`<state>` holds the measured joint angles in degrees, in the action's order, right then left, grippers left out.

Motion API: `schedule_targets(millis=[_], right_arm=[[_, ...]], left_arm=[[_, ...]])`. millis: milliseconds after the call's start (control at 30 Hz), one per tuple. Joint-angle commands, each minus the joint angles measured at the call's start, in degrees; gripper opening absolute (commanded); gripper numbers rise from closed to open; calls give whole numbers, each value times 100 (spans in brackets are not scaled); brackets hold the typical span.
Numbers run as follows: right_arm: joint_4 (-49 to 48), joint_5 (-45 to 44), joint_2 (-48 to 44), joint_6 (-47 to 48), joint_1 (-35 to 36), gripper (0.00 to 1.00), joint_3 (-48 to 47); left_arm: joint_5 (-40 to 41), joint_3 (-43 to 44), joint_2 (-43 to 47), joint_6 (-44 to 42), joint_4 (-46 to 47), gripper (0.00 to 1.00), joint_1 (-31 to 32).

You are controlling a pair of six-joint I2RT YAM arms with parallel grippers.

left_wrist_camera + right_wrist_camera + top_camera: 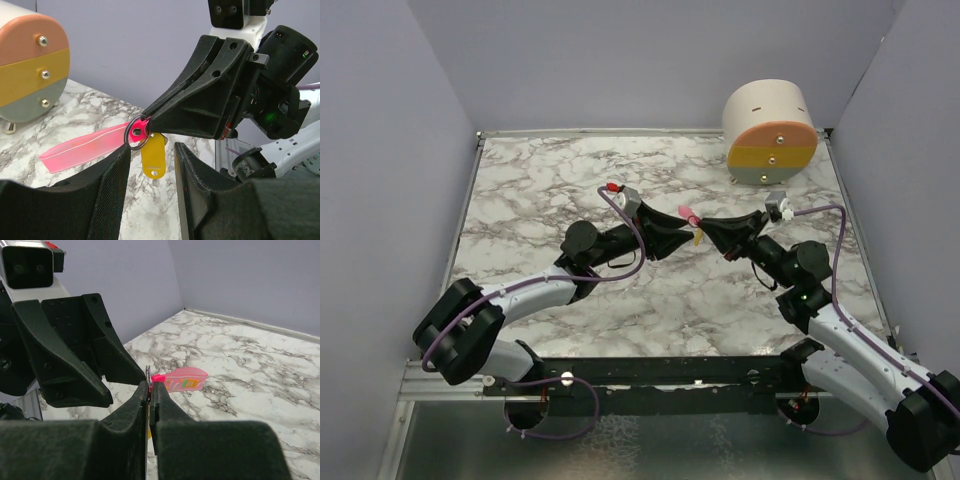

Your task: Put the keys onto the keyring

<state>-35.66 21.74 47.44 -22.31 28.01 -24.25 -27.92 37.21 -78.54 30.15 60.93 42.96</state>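
My right gripper is shut on the thin metal keyring and holds it above the marble table. Both keys hang on that keyring. The long pink key sticks out sideways and the yellow-headed key dangles below. My left gripper faces the ring with its jaws open. The yellow key hangs in the gap just beyond the fingertips, touched by neither. From above, the two grippers meet tip to tip at mid-table, with the pink key and the yellow key between them.
A large cylinder with cream, orange, yellow and grey bands stands at the back right of the marble table. Lilac walls enclose the table on three sides. A black rail runs along the near edge.
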Motion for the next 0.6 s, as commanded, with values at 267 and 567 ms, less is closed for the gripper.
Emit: schedule_targets(millis=[267,567], right_arm=[[-221,93,-125,-90,-35,1,52],[-183,111,-196,-102,-32,1,52]], left_arm=[[-219,295,-193,107,429,43,2],[-216,337,-312,134,463,42,2]])
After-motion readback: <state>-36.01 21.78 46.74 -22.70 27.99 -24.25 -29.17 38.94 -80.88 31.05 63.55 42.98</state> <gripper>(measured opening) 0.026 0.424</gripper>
